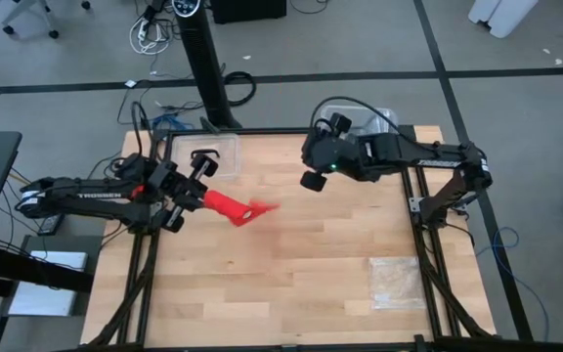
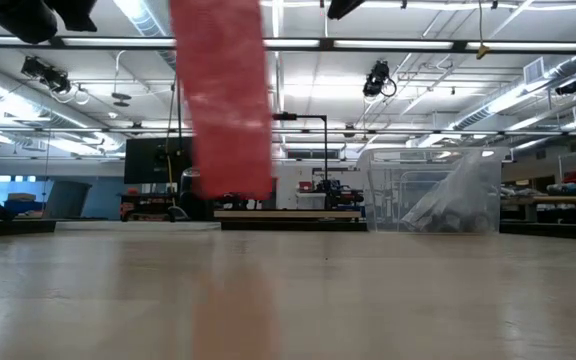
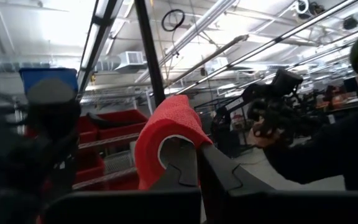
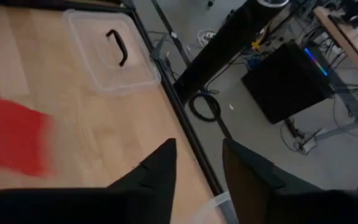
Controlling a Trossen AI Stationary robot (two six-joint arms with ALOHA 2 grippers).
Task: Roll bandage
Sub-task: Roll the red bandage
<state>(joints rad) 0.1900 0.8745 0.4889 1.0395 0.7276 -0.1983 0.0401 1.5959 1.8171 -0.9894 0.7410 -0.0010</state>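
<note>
The bright red bandage (image 1: 238,208) is a roll at my left gripper (image 1: 206,198), with a loose tail toward the table's right. In the low view the bandage (image 2: 230,100) hangs down with its lower end above the tabletop. In the left wrist view the bandage (image 3: 166,127) is rolled up around one fingertip of my left gripper (image 3: 197,155), which is shut on it. My right gripper (image 1: 311,168) hovers open and empty above the table's far middle. The right wrist view shows its spread fingers (image 4: 197,165) and the bandage (image 4: 11,140) farther off. My left gripper pinches one end of the bandage (image 3: 188,134) between its two fingers. The rolled cloth surrounds the tip of one finger (image 3: 179,158). The loose tail hangs free of the gripper, lifted clear of the table and slack.
A clear plastic lid with a black handle (image 1: 203,154) lies at the table's far left and also shows in the right wrist view (image 4: 110,53). A clear bin (image 1: 371,122) stands at the far right. A clear crinkly bag (image 1: 397,282) lies near the right edge. A person (image 3: 353,124) stands beyond the table.
</note>
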